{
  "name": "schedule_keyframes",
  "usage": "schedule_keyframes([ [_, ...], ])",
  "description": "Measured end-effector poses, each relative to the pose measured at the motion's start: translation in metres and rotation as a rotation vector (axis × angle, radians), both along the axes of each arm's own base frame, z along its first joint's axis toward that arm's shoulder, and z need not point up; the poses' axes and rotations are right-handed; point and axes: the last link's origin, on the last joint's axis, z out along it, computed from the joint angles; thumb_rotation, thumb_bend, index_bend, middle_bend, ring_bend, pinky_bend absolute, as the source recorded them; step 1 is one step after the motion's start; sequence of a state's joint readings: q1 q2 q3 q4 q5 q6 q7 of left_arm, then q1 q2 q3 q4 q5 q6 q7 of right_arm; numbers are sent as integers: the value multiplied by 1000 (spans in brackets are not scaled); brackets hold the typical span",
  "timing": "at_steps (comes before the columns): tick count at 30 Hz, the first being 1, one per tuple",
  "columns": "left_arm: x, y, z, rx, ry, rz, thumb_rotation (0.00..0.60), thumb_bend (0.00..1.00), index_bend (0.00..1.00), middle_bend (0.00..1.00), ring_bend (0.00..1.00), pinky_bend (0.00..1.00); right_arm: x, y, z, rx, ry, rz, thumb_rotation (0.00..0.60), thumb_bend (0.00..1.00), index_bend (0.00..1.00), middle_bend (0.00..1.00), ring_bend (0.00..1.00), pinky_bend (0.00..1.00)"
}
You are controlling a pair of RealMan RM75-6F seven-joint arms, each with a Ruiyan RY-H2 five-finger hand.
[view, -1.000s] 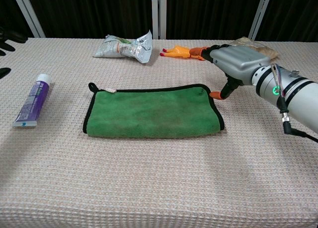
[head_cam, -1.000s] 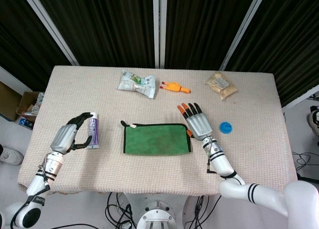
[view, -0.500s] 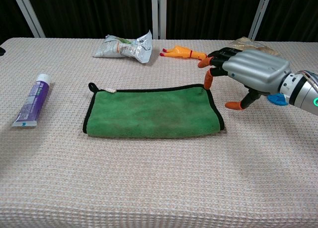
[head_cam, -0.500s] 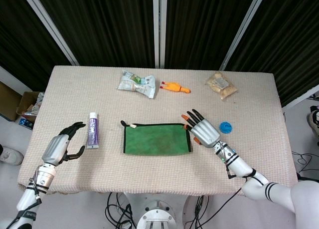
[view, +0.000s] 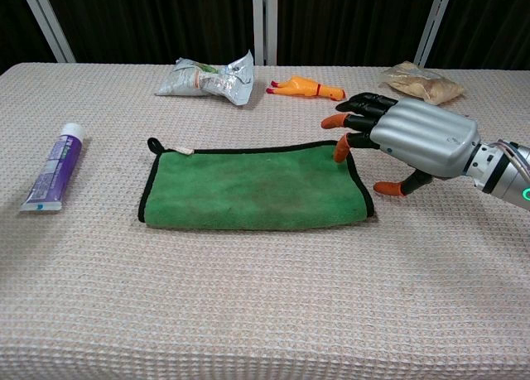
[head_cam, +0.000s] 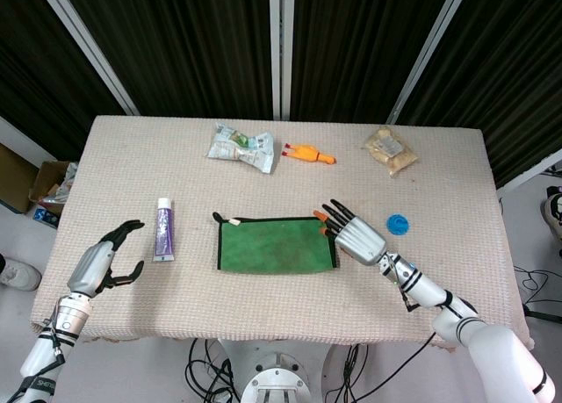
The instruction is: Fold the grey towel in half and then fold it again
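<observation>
The towel is green with black edging and lies folded into a flat rectangle at the table's middle, a small loop at its far left corner. My right hand hovers at the towel's right end, its fingers spread and holding nothing. The orange fingertips reach over the far right corner; whether they touch the cloth is unclear. My left hand appears only in the head view, near the table's left front edge. Its fingers are apart and empty, well left of the towel.
A purple toothpaste tube lies left of the towel. Along the back are a crumpled foil packet, an orange rubber chicken and a snack bag. A blue cap sits right of my right hand.
My right hand has swung lower and turned its fingers toward the towel's right end. My left hand has drawn back from the toothpaste tube toward the left front edge.
</observation>
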State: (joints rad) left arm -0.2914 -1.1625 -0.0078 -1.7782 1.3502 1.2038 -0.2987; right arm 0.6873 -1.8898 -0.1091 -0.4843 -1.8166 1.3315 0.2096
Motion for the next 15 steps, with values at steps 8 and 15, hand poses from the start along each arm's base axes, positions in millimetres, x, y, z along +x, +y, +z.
schedule_keyframes([
  [8, -3, -3, 7, 3, -38, 12, 600, 398, 138, 83, 120, 134, 2, 0, -13, 10, 16, 34, 600, 183, 328, 113, 0, 0],
  [15, -5, -4, 9, 0, -56, 15, 600, 398, 138, 83, 121, 134, 5, -2, -15, 8, 1, 41, 600, 268, 416, 149, 0, 0],
])
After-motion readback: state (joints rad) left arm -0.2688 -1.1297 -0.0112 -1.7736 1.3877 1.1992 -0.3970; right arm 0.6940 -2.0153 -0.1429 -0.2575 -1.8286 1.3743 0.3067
